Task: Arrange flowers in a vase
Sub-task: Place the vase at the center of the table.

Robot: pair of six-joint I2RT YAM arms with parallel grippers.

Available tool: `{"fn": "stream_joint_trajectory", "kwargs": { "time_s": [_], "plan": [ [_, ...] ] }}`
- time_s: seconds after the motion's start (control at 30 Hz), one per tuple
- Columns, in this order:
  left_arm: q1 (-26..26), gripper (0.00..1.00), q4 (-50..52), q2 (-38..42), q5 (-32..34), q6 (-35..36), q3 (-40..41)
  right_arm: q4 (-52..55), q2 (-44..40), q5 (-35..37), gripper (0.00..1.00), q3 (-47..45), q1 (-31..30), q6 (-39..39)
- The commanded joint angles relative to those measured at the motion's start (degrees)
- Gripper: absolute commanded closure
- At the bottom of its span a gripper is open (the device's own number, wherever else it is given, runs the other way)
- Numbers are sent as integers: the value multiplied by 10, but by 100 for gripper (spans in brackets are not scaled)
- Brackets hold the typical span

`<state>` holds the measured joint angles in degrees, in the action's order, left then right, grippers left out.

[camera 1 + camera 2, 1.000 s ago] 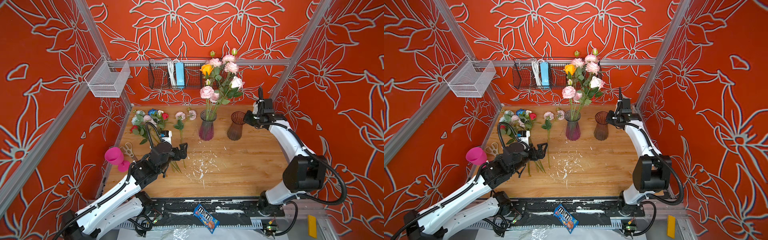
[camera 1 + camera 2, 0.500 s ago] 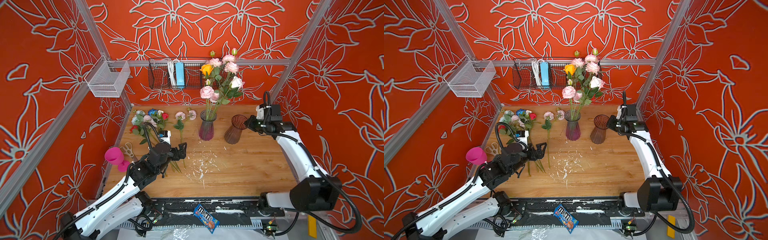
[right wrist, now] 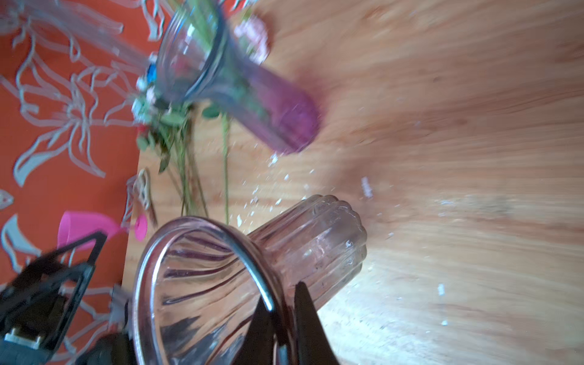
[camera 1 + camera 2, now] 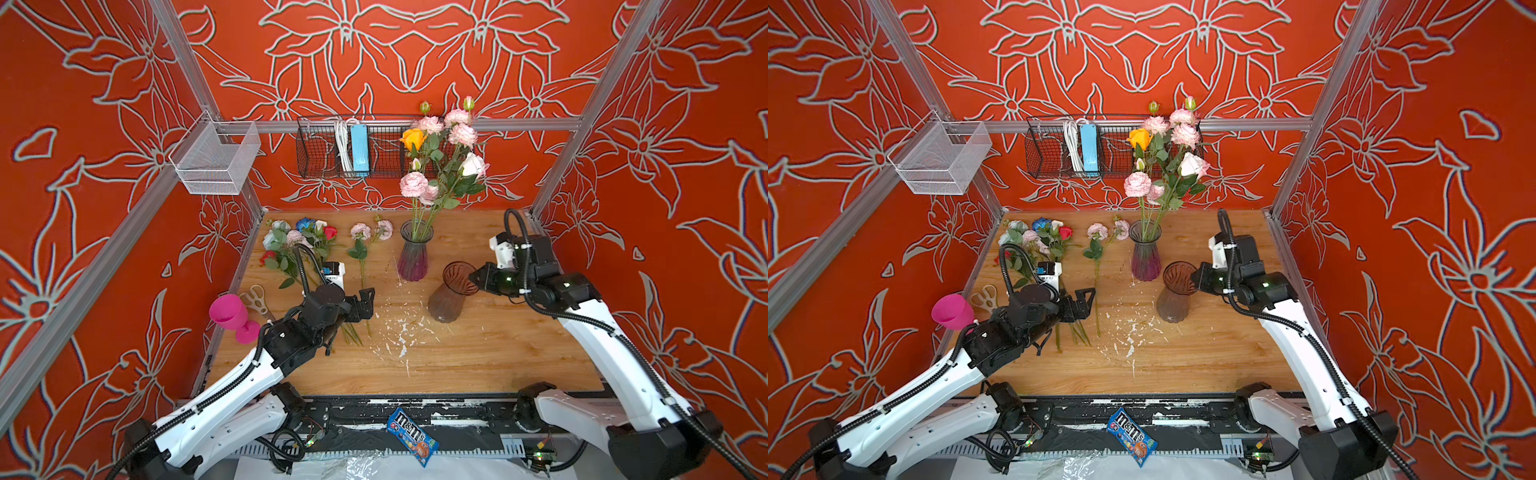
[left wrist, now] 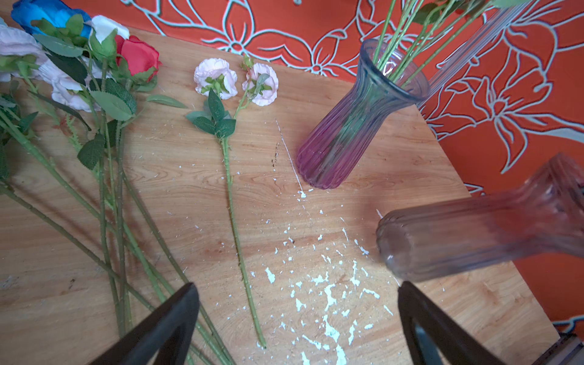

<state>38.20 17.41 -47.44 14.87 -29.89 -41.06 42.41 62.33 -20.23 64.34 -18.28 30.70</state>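
Brown vase [image 4: 449, 296] tilted, mouth twd right claw [image 4: 473, 276]

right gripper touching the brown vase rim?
Touching. In the right wrist view the right gripper pinches the rim of the brown vase, one jaw inside, one outside.

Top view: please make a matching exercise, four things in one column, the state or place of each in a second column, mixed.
1 purple ribbed glass vase
2 brown ribbed glass vase
3 pink plastic goblet
4 loose pink two-bloom stem

A lying flat
B beside white-handled scissors
C holds flowers
D tilted, rim pinched by right fingers

Pairs: 1-C, 2-D, 3-B, 4-A
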Motion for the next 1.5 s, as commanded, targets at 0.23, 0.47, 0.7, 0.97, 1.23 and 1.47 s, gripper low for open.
{"fn": "stream_joint_trajectory", "kwargs": {
  "time_s": [0.23,0.47,0.7,0.97,1.23,1.47],
  "plan": [
    [-5,3,48,-41,22,-10,-40,-56,43,41,100,25,-92,9],
    [-7,3,42,-121,23,-15,-60,-67,88,57,100,48,-119,-9],
    [-10,3,36,-172,14,-8,-85,-76,137,53,100,76,-128,-17],
    [-13,3,35,-202,13,7,-106,-79,161,47,100,83,-128,-26],
    [-22,3,38,-228,-1,12,-113,-70,145,62,75,71,-127,-37],
    [-27,2,50,-239,-5,18,-120,-70,118,92,61,63,-127,-46]
  ]
}}
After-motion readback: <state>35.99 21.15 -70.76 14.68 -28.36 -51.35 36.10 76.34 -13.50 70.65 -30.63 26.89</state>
